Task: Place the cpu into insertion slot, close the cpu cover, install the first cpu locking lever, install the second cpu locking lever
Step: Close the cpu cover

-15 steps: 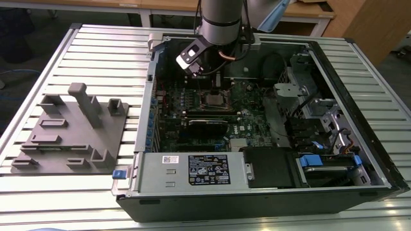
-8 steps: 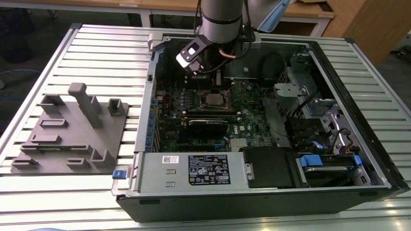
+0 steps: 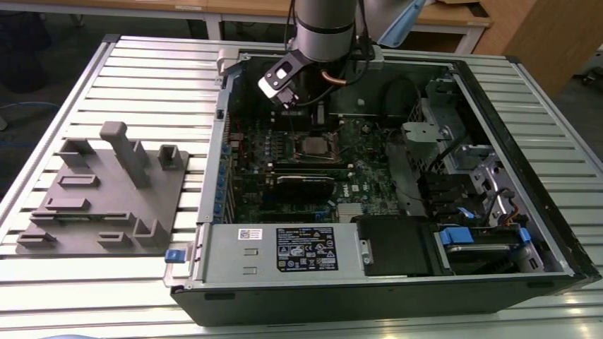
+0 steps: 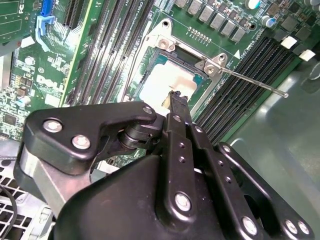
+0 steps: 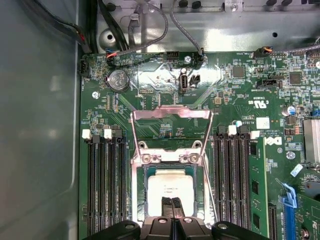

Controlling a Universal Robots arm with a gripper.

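The cpu (image 5: 169, 186) lies flat in the insertion slot (image 5: 137, 186), silver-grey top up; it is also seen as cpu (image 4: 165, 82) and cpu (image 3: 315, 147). The cpu cover (image 5: 171, 114), a thin silver frame with a square window, stands open, swung back from the slot. One thin locking lever (image 4: 255, 82) sticks out free to the side of the socket. My gripper (image 5: 172, 201) is shut, its two black fingers pressed together with nothing between them. The tips of the gripper (image 4: 177, 97) hover over the cpu's edge; I cannot tell whether they touch it. The arm's wrist (image 3: 282, 78) hangs over the case's back.
Long black memory slots (image 5: 105, 185) flank the socket on both sides. A black card (image 3: 306, 185) lies across the board nearer the front. The case walls (image 3: 212, 176) ring the board. A grey fixture (image 3: 104, 191) sits on the slatted table at the exterior view's left.
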